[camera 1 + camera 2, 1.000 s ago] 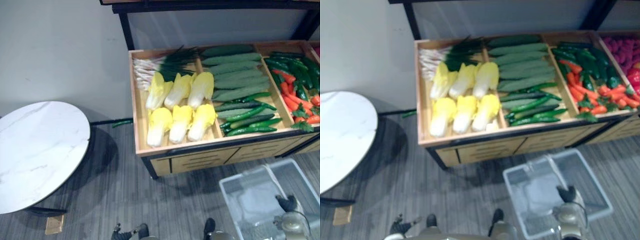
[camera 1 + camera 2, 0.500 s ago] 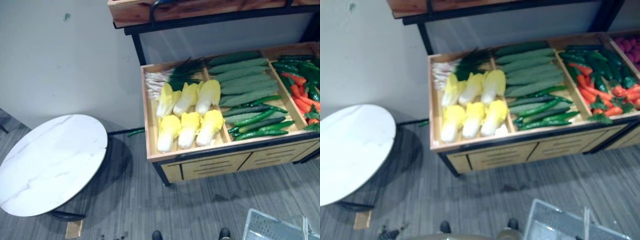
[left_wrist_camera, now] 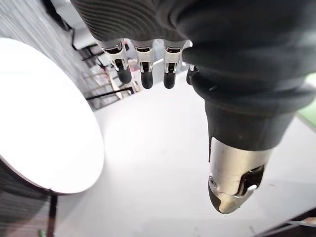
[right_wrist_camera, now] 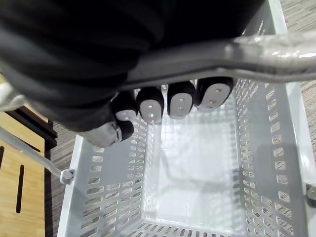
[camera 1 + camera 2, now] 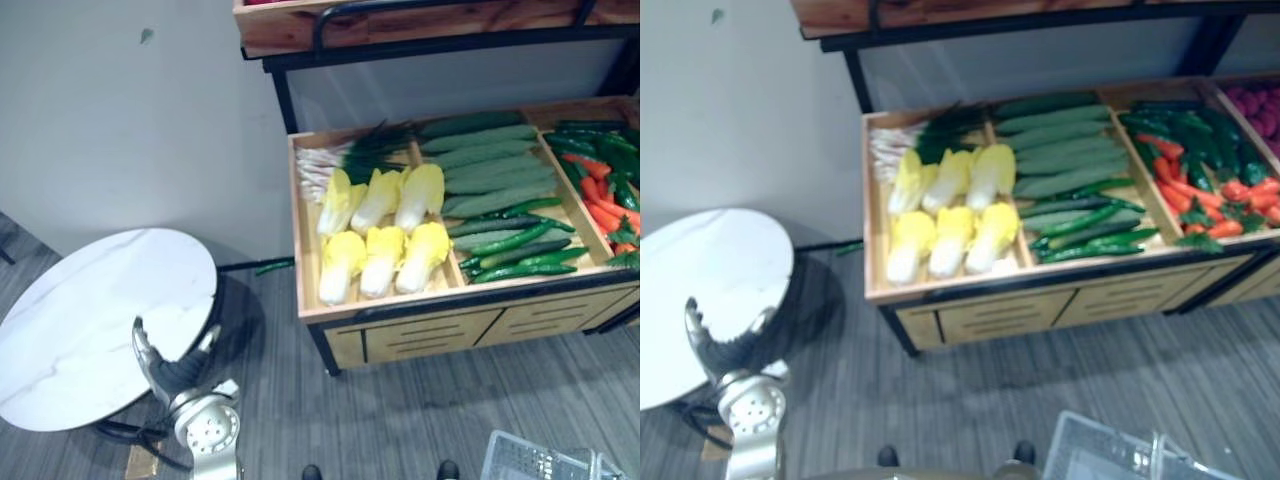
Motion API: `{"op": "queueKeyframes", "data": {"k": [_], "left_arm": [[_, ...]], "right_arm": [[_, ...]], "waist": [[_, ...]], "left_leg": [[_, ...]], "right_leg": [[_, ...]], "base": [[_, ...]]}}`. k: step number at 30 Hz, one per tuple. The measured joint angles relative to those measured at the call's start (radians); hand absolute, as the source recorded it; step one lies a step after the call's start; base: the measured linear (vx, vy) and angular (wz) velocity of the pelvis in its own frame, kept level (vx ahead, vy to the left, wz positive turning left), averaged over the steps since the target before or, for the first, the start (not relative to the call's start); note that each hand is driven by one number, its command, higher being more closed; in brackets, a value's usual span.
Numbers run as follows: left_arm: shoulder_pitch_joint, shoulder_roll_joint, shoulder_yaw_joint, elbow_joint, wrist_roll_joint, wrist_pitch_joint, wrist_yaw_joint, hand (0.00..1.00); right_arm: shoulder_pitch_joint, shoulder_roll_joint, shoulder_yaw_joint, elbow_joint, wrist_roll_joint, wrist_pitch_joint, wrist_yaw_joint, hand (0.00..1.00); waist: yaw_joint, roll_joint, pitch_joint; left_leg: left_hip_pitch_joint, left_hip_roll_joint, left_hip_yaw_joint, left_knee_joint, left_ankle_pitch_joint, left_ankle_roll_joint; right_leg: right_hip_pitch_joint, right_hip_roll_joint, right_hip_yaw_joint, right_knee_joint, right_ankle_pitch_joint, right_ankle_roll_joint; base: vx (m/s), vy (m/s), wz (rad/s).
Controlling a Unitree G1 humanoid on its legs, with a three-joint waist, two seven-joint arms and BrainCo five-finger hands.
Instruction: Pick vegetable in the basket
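Stand (image 5: 400, 305): a wooden tray split into compartments, well ahead of both hands' fingers. The dividers keep each kind of vegetable apart, and the low front rim probably lets a hand reach in.
Table (image 5: 90, 320): round and white, just beside and below the left fingers. It plays no part in the task.
Basket (image 4: 98, 197): white and perforated, hanging directly under the right fingers with its bottom bare. It is likely carried low and open-topped so a vegetable can be dropped in.
Cabbages (image 5: 380, 240): yellow, in two rows in the compartment nearest the left fingers but well apart from them. They look like the easiest pick.
Cucumbers (image 5: 490, 170): stacked one compartment further on.
Left hand (image 5: 172, 372): raised, with fingers (image 3: 143, 74) straight and loosely spread, thumb apart, holding nothing. It seems ready to reach.
Right hand (image 4: 98, 59): fingers (image 4: 180, 101) are curled round the handle (image 4: 276, 54), bearing the basket.
Vegetable: all are in the stand, none in either hand or the basket.
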Motion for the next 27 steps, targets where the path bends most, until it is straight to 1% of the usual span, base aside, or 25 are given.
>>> {"op": "queueKeyframes", "data": {"k": [1,3,6,7,9,10,12,14,15,17,18,20,22,26,27], "left_arm": [[-0.026,-0.001,-0.020,-0.001,0.000,0.000,0.000,0.00],[-0.065,0.000,-0.025,0.006,-0.001,0.000,0.001,0.00],[-0.113,0.018,-0.021,0.061,-0.003,0.001,0.013,0.00],[-0.126,0.032,-0.021,0.086,-0.006,0.002,0.022,0.00],[-0.171,0.076,-0.012,0.167,-0.007,0.004,0.042,0.00],[-0.185,0.087,-0.010,0.189,-0.008,0.004,0.043,0.00],[-0.232,0.123,-0.002,0.254,-0.010,0.022,0.052,0.00],[-0.258,0.147,-0.002,0.304,-0.011,0.025,0.063,0.00],[-0.276,0.158,0.003,0.324,-0.011,0.025,0.070,0.00],[-0.300,0.164,0.015,0.350,-0.019,0.025,0.076,0.00],[-0.311,0.174,0.021,0.367,-0.046,0.026,0.079,0.00],[-0.327,0.189,0.027,0.388,-0.050,0.028,0.079,0.00],[-0.341,0.200,0.032,0.388,-0.052,0.032,0.079,0.00],[-0.372,0.202,0.028,0.399,-0.078,0.039,0.079,0.00],[-0.383,0.202,0.024,0.399,-0.078,0.039,0.079,0.00]], "right_arm": [[0.003,0.000,0.022,0.000,-0.003,0.000,0.001,1.00],[0.001,0.000,0.046,-0.003,-0.008,0.001,0.004,1.00],[-0.002,-0.003,0.092,-0.011,-0.031,0.002,0.005,1.00],[-0.004,-0.006,0.114,-0.015,-0.046,0.002,0.006,1.00],[-0.009,-0.013,0.177,-0.049,-0.060,0.002,0.016,1.00],[-0.009,-0.015,0.191,-0.056,-0.074,0.001,0.018,1.00],[-0.017,-0.018,0.232,-0.082,-0.089,0.000,0.027,1.00],[-0.024,-0.021,0.259,-0.088,-0.092,-0.001,0.030,1.00],[-0.032,-0.023,0.275,-0.092,-0.112,-0.003,0.031,1.00],[-0.041,-0.023,0.282,-0.092,-0.116,-0.004,0.032,1.00],[-0.049,-0.025,0.298,-0.093,-0.118,-0.004,0.033,1.00],[-0.059,-0.027,0.311,-0.095,-0.122,-0.009,0.034,1.00],[-0.072,-0.033,0.324,-0.095,-0.122,-0.016,0.034,1.00],[-0.083,-0.042,0.347,-0.112,-0.122,-0.023,0.033,1.00],[-0.089,-0.046,0.356,-0.119,-0.122,-0.025,0.033,1.00]], "waist": [[-0.004,0.006,-0.008],[-0.007,0.004,-0.008],[-0.008,-0.001,-0.009],[-0.013,-0.001,-0.009],[-0.034,-0.002,-0.009],[-0.035,-0.001,-0.010],[-0.051,-0.005,-0.007],[-0.058,-0.009,-0.005],[-0.059,-0.015,-0.004],[-0.058,-0.019,0.000],[-0.060,-0.021,0.000],[-0.071,-0.023,0.003],[-0.081,-0.023,0.006],[-0.083,-0.019,0.015],[-0.086,-0.018,0.026]], "left_leg": [[0.001,0.000,0.004,0.000,-0.001,-0.001],[0.013,0.003,0.013,0.000,-0.003,-0.001],[0.031,0.011,0.036,0.000,-0.010,-0.005],[0.035,0.014,0.048,0.000,-0.014,-0.008],[0.035,0.017,0.057,-0.002,-0.021,-0.010],[0.035,0.017,0.063,-0.002,-0.021,-0.010],[0.033,0.019,0.084,0.000,-0.021,-0.011],[0.037,0.019,0.097,0.000,-0.024,-0.014],[0.034,0.019,0.115,0.000,-0.026,-0.016],[0.032,0.019,0.133,0.000,-0.028,-0.018],[0.030,0.020,0.137,0.000,-0.029,-0.020],[0.024,0.021,0.144,0.000,-0.030,-0.022],[0.011,0.022,0.150,0.000,-0.030,-0.022],[0.007,0.022,0.176,0.000,-0.030,-0.022],[0.008,0.021,0.185,0.000,-0.030,-0.022]], "right_leg": [[-0.001,0.001,0.004,0.000,0.000,0.000],[-0.003,0.004,0.010,0.000,0.000,0.000],[-0.002,0.012,0.033,0.000,0.001,-0.002],[-0.003,0.014,0.039,-0.001,0.001,-0.002],[-0.014,0.019,0.052,-0.002,0.001,-0.003],[-0.020,0.020,0.058,-0.002,0.001,-0.004],[-0.038,0.024,0.078,-0.003,0.007,-0.010],[-0.044,0.025,0.091,-0.003,0.007,-0.010],[-0.062,0.027,0.109,-0.002,0.010,-0.012],[-0.076,0.029,0.120,-0.003,0.012,-0.012],[-0.084,0.030,0.126,-0.002,0.012,-0.012],[-0.097,0.034,0.140,-0.001,0.012,-0.012],[-0.116,0.035,0.145,0.003,0.013,-0.012],[-0.139,0.039,0.170,0.005,0.016,-0.015],[-0.142,0.039,0.174,0.006,0.016,-0.015]], "base": [[0.04,-0.003,-0.11],[0.05,-0.007,-0.14],[0.02,-0.008,-0.23],[-0.01,-0.011,-0.22],[-0.01,-0.010,-0.23],[0.02,-0.007,-0.29],[0.03,-0.005,-0.26],[0.04,-0.004,-0.23],[0.05,-0.003,-0.30],[0.05,-0.006,-0.29],[0.05,-0.010,-0.25],[0.05,-0.012,-0.13],[0.05,-0.014,-0.12],[0.05,-0.020,-0.20],[0.01,-0.013,-0.09]]}}
